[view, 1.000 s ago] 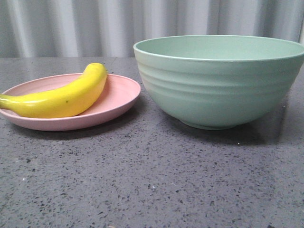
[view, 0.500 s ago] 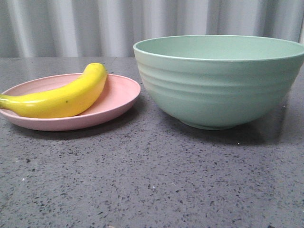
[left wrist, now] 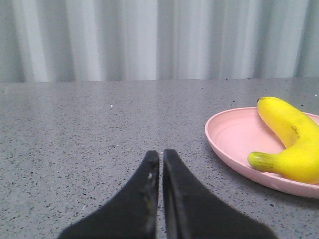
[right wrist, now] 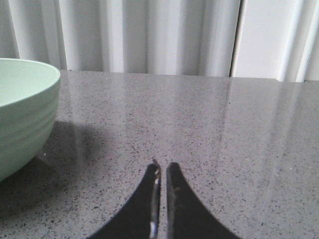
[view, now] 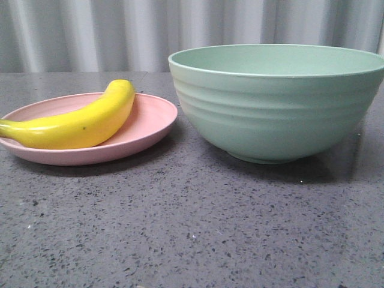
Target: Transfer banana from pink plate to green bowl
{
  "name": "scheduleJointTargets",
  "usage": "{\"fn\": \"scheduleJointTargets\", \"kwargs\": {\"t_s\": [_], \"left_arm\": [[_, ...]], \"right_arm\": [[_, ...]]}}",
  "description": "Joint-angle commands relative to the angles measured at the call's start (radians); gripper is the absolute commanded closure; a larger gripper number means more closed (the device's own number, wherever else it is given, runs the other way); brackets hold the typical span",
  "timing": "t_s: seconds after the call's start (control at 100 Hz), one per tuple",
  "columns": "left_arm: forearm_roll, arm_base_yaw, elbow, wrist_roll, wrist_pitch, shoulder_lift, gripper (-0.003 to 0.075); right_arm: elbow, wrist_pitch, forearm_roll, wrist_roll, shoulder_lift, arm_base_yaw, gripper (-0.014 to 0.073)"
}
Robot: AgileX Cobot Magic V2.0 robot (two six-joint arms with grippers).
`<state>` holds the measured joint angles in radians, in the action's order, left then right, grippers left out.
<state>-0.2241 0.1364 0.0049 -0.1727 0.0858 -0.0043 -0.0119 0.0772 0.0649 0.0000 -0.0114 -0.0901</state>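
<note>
Front view: banana (view: 78, 123) lies on pink plate (view: 153, 117), green bowl (view: 279, 102) just beside. Left gripper (left wrist: 160, 158) and right gripper (right wrist: 162, 169): jaws pressed together, empty, over counter (view: 192, 228).

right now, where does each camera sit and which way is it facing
Front view: low at the table's near edge, facing forward at the banana on the pink plate and the green bowl; no robot part shows.
Left wrist view: on the left arm, low over the table, facing the plate and banana; the shut left hand shows.
Right wrist view: on the right arm, facing the bowl's side; the shut right hand shows.
Shared: front and left wrist both show plate and banana; front and right wrist both show the bowl.
</note>
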Motion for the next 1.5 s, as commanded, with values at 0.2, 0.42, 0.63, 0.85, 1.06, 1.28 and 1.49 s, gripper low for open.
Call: {"fn": "scheduleJointTargets", "kwargs": {"t_s": [0.2,0.42,0.63,0.85,1.06,1.28,1.49], "left_arm": [[-0.004,-0.003,0.009,0.012,-0.086,-0.028,0.0741],[0.000,-0.003,0.009,0.010,-0.086,-0.028,0.0741],[0.000,-0.003,-0.015,0.010,-0.095,-0.026,0.0741],[0.000,-0.003,-0.125,0.010,-0.027,0.101,0.0741],[0.000,-0.003,-0.261,0.010,-0.039,0.312,0.0741],[0.000,-0.003,-0.299,0.010,-0.181,0.480,0.0738],[0.000,-0.003,-0.302,0.012,-0.251,0.556,0.0395]], "right_arm": [[-0.021,-0.086,-0.058,0.000,-0.018,-0.001,0.0658],[-0.021,-0.042,-0.056,0.000,-0.018,-0.001,0.0658],[-0.006,-0.043,-0.121,0.000,-0.015,-0.001,0.0657],[0.087,0.028,-0.121,0.000,0.092,-0.001,0.0656],[0.269,0.170,-0.119,0.000,0.305,-0.001,0.0655],[0.355,0.149,-0.121,0.000,0.451,-0.001,0.0655],[0.348,0.167,-0.121,0.000,0.506,-0.001,0.0655]]}}
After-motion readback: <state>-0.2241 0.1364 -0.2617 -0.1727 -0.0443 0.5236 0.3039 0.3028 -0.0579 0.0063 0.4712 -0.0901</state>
